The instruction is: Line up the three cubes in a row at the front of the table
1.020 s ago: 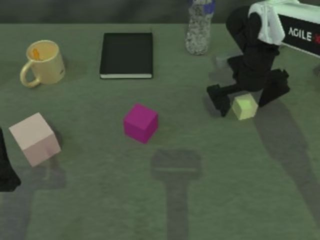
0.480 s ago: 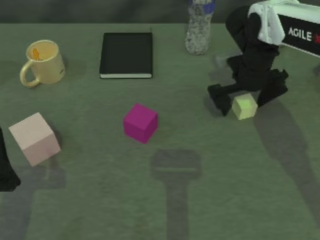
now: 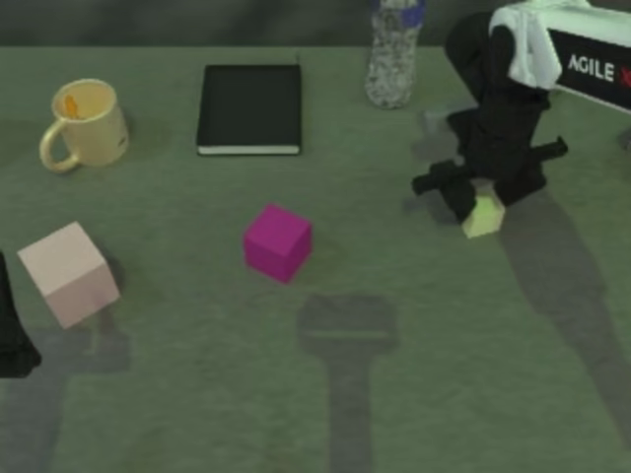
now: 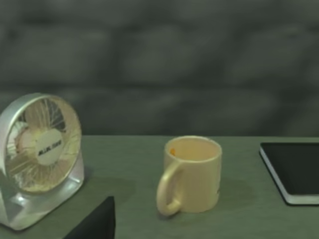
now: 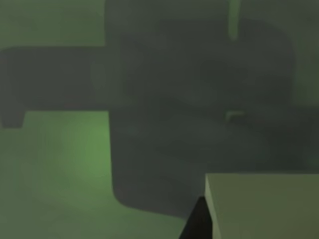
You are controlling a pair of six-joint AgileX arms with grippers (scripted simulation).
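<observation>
The small yellow-green cube (image 3: 485, 219) sits at the table's (image 3: 414, 394) back right, and my right gripper (image 3: 481, 199) is shut on it from above. In the right wrist view the cube (image 5: 264, 206) fills the corner with a dark finger pressed against its side. The magenta cube (image 3: 278, 241) rests near the middle of the table. The large pale pink cube (image 3: 67, 271) lies at the left. My left gripper (image 3: 12, 340) stays parked at the left edge, just in front of the pink cube.
A yellow mug (image 3: 87, 120) stands at the back left, a black book (image 3: 249, 108) lies at the back centre, and a bottle (image 3: 393, 54) stands behind the right arm. The left wrist view shows the mug (image 4: 192, 174), a small fan (image 4: 40, 154) and the book's corner (image 4: 294, 169).
The right gripper's fingers have closed inward onto the yellow-green cube, now partly hidden beneath them. The left arm and the other two cubes have not moved.
</observation>
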